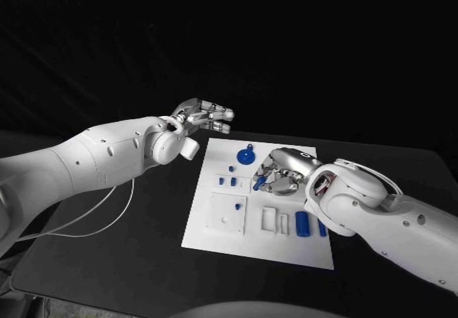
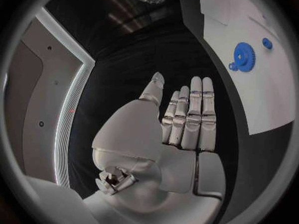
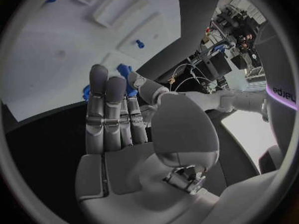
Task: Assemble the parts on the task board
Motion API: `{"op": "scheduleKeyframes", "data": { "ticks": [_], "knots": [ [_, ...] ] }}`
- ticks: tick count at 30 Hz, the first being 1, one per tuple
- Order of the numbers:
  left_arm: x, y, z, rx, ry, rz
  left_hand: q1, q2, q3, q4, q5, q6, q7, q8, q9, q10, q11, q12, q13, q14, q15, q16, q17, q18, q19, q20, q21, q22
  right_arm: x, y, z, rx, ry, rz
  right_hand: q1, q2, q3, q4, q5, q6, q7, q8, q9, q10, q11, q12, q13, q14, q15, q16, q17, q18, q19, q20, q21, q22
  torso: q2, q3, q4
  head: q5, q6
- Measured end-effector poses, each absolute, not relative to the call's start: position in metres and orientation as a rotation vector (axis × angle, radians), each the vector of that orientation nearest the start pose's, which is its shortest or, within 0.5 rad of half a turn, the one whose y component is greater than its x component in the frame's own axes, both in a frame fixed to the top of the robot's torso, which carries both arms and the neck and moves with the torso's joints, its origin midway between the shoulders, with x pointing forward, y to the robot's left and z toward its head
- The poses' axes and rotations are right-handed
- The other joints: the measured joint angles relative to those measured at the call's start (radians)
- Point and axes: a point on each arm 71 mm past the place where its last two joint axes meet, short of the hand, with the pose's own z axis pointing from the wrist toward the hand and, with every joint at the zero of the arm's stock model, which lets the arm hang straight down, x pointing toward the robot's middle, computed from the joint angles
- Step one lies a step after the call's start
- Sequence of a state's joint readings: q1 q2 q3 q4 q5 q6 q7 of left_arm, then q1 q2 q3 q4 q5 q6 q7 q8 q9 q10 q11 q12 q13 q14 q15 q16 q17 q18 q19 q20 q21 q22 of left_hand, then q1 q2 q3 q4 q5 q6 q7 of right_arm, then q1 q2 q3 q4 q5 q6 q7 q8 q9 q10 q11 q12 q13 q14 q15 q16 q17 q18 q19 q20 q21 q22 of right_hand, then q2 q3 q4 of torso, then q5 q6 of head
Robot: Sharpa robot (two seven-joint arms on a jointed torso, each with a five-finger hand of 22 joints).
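Left hand (image 1: pixel 202 114) raised, fingers (image 2: pixel 194 115) straight, holding nothing; right hand (image 1: pixel 282 172) lowered, fingers (image 3: pixel 109 112) closed on a small blue piece.

The right robot hand (image 1: pixel 278 173) hangs low over the middle of the white board (image 1: pixel 215 235), holding a small blue piece in its fingers. The left robot hand (image 1: pixel 202 116) is up past the board's far corner, off it. The blue gear (image 1: pixel 247 157) sits between the hands. The desk (image 1: pixel 134 265) on the left of the board is bare.
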State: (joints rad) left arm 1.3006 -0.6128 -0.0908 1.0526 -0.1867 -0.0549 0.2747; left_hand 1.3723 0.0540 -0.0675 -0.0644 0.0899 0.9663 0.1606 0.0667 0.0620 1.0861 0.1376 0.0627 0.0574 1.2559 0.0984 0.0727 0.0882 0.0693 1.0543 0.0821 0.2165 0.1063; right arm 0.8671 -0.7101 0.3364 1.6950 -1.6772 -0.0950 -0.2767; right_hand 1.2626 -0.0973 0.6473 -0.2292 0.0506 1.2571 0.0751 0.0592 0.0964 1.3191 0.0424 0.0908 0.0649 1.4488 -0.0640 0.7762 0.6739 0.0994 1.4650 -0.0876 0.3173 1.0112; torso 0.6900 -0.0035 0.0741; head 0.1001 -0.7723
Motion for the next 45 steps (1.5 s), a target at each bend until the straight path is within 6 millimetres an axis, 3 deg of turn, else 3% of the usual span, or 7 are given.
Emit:
{"op": "scheduleKeyframes", "data": {
  "ticks": [14, 25, 45],
  "knots": [
    [0.575, 0.212, -0.171, -0.874, 1.602, -1.421, 0.0, 0.0, 0.0, 0.0, 0.0, 0.0, 0.0, 0.0, 0.0, 0.0, 0.0, 0.0, 0.0, 0.0, 0.0, 0.0, 0.0, 0.0, 0.0, 0.0, 0.0, 0.0, 0.413, -0.055, -0.196, -0.304, 1.718, 0.882, -0.009, -0.001, -0.001, -0.001, 0.0, -0.001, 0.0, 0.002, 0.006, 0.009, -0.009, 0.0, 0.0, 0.0, 0.0, -0.004, 0.0, -0.001, 0.0, 0.0, 0.0, 0.003, 0.0, 0.0004, 0.0003, 0.028, -0.007],
    [0.575, 0.21, -0.171, -0.872, 1.606, -1.424, 0.0, 0.0, 0.0, 0.0, 0.0, 0.0, 0.0, 0.0, 0.0, 0.0, 0.0, 0.0, 0.0, 0.0, 0.0, 0.0, 0.0, 0.0, 0.0, 0.0, 0.0, -0.005, 0.402, -0.04, -0.222, -0.392, 1.747, 0.87, -0.007, 0.0, 0.001, -0.008, 0.004, -0.002, 0.002, 0.002, 0.014, 0.009, -0.009, -0.001, 0.0, 0.0, 0.0, -0.004, 0.0, -0.001, 0.0, 0.0, -0.001, 0.006, 0.0, 0.0012, -0.0007, 0.049, -0.014],
    [0.575, 0.21, -0.172, -0.871, 1.611, -1.426, 0.0, 0.0, 0.0, 0.0, 0.0, 0.0, 0.0, 0.0, 0.0, 0.0, 0.0, 0.0, 0.0, -0.004, -0.004, 0.0, 0.0, 0.0, 0.0, 0.0, 0.004, -0.007, 0.395, -0.028, -0.239, -0.488, 1.726, 0.839, -0.01, 0.008, 0.0, -0.014, 0.004, 0.002, 0.002, 0.002, 0.015, 0.009, -0.009, 0.004, -0.002, 0.0, 0.0, -0.004, 0.0, -0.007, 0.0, 0.0, -0.004, 0.01, 0.0, 0.0017, -0.0009, 0.058, -0.022]
  ]
}}
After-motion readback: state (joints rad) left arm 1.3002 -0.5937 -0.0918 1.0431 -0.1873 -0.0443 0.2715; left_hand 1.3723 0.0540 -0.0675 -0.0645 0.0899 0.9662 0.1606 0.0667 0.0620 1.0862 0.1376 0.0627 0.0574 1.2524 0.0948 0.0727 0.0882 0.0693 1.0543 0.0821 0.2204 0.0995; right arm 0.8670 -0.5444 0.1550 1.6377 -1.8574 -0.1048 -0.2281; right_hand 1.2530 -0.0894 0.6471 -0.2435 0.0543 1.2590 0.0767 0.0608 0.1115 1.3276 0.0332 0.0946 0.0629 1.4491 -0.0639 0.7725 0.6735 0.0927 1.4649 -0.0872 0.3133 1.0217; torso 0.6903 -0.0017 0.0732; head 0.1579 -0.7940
